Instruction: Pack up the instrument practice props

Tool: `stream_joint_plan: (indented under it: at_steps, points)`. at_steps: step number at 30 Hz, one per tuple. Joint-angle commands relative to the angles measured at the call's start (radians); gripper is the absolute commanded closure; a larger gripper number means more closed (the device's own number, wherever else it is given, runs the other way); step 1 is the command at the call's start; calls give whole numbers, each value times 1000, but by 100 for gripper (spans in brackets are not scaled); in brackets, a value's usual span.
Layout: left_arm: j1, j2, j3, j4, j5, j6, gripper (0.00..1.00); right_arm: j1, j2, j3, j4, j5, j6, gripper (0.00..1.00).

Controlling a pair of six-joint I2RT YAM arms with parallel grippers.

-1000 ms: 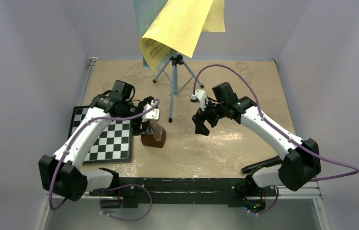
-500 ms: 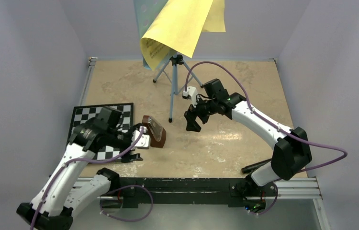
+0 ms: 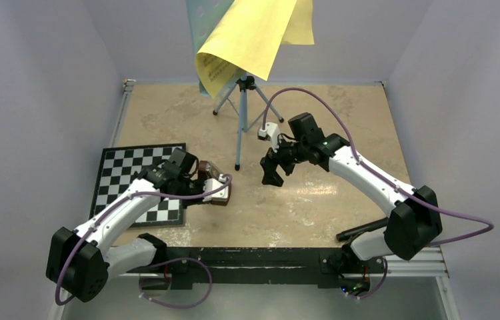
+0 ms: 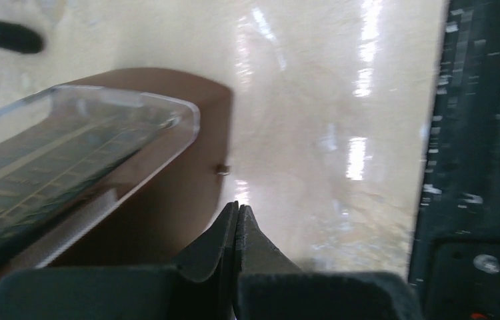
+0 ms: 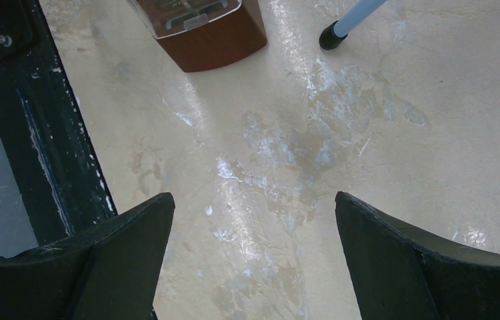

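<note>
A small brown pyramid-shaped wooden metronome with a clear front cover rests on the tabletop, seemingly tipped over. Behind it, yellow stave-printed paper sheets drape over the upright light-blue perforated tripod music stand.

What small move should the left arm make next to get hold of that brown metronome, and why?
Probably open the left gripper and shift it sideways so its fingers straddle the metronome. Right now those fingers are pressed together with nothing between them, and the metronome lies just beside them, not gripped. The right gripper is open over the table, farther away.
</note>
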State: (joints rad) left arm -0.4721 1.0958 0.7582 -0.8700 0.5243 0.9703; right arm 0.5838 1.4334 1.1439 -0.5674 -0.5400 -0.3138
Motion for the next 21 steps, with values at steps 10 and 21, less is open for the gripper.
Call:
stream_joint_plan:
  at_steps: [10,21]
  points:
    - [108,60,-61,469,-304,147,100,3,-38,5,16,25,-1,5]
    - [207,134,51,366,-250,158,100,3,-31,17,13,31,-5,5]
